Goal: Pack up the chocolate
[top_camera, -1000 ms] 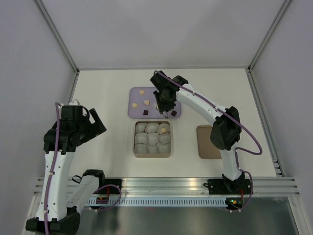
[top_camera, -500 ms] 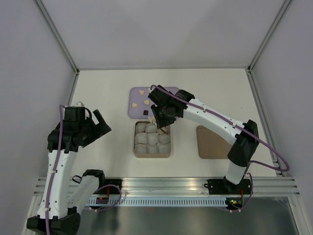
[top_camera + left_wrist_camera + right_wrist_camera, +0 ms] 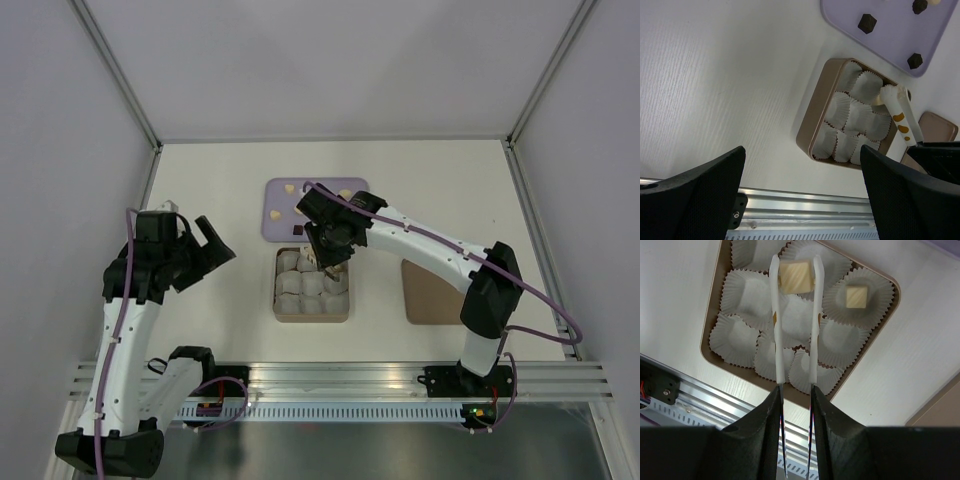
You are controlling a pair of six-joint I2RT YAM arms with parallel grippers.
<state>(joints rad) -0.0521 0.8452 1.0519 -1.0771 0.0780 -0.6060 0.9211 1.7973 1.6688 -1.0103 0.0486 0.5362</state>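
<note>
Overhead, the right gripper [image 3: 333, 247] and tongs [image 3: 327, 266] hide some of the box's [image 3: 312, 318] cups [image 3: 291, 284].

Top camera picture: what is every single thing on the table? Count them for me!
Table: one, white, under everything.
Tray: one, lilac, far middle.
Box: one, gold, nearer than tray.
Paper cups: nine, white, inside box.
Lid: one, tan, right of box.
Tongs: one, white, over box.
Dark chocolates: three, brown, on tray.
Pale chocolates: six visible, cream; four on tray, one in a cup, one in tongs.
Left gripper: open, empty, left of box.
Right gripper: shut on tongs.
</note>
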